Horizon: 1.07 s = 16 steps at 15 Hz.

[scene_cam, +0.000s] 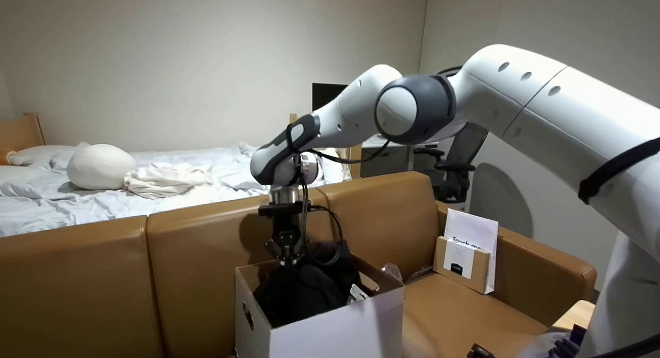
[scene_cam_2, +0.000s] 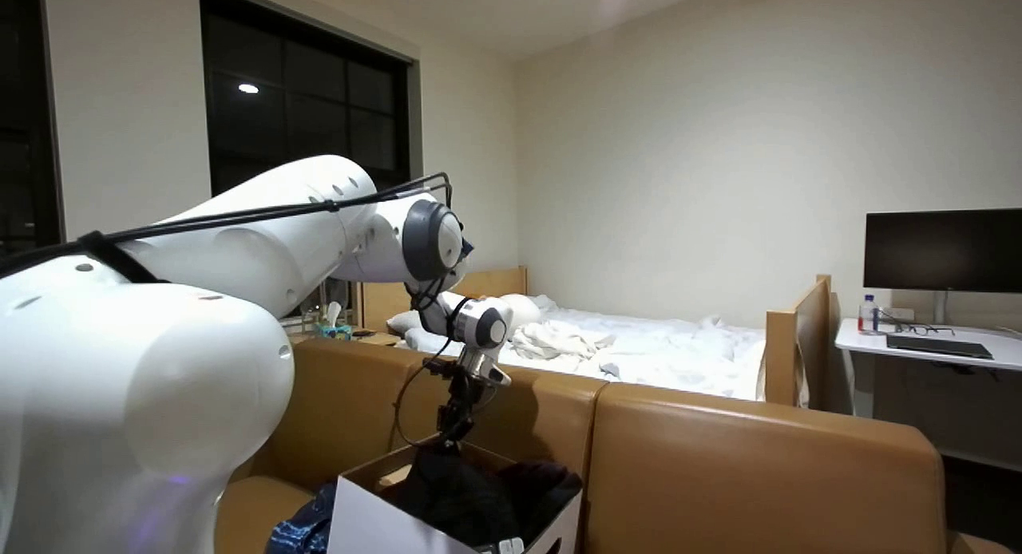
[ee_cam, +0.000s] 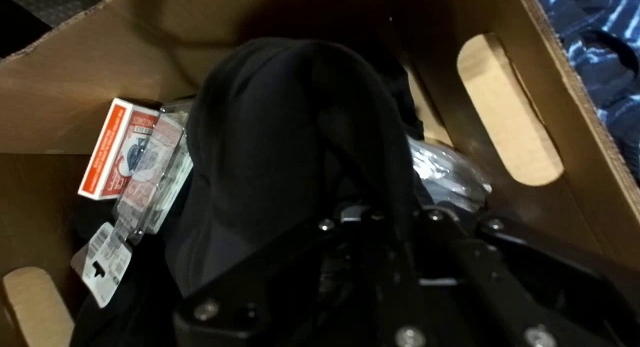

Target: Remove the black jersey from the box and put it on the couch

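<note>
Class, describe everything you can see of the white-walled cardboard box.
The cardboard box is white outside, brown inside, with rough edges and rounded handholes in two opposite walls. It stands upright, open-topped, in front of the tan leather-look couch backrest; its base is out of frame. Inside lie a rumpled black cloth jersey, clear plastic packaging and a red-and-white card pack.

Arm (scene_cam: 479, 95) is arching up then angling down toward the black jersey (ee_cam: 265, 147), wrist (scene_cam: 281, 159) hanging above it, gripper (scene_cam: 289, 260) pointing down, sitting nearly closed and pinching a fold of it.
</note>
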{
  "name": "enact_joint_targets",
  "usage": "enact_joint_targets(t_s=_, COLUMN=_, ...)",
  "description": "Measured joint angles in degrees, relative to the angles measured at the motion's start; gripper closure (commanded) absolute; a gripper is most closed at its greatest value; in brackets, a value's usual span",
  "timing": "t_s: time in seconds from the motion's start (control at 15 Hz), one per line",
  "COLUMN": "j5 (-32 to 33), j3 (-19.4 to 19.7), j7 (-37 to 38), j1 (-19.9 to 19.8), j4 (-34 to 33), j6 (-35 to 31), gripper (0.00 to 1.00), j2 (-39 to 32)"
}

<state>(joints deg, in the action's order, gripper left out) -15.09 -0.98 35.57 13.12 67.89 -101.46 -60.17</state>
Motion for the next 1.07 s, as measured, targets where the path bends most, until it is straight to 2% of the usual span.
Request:
enact_joint_targets(t_s=0.27, j5=3.4, j3=3.0, j7=7.0, j1=3.8, j4=9.3, j6=-7.6, gripper=0.98, j2=9.5)
enact_joint_targets(t_s=0.47, j5=7.1, j3=3.8, j7=10.8, j1=5.7, j4=16.4, j6=-10.1, gripper=0.98, j2=16.6)
enact_joint_targets(t_s=0.67, j5=9.8, j3=3.9, j7=14.0, j1=6.1, j4=24.0, j6=-11.8, gripper=0.98, j2=24.3)
enact_joint_targets(t_s=1.07, j5=13.0, j3=3.8, j7=14.4, j1=5.0, j4=37.9, j6=-12.2, gripper=0.98, j2=40.6)
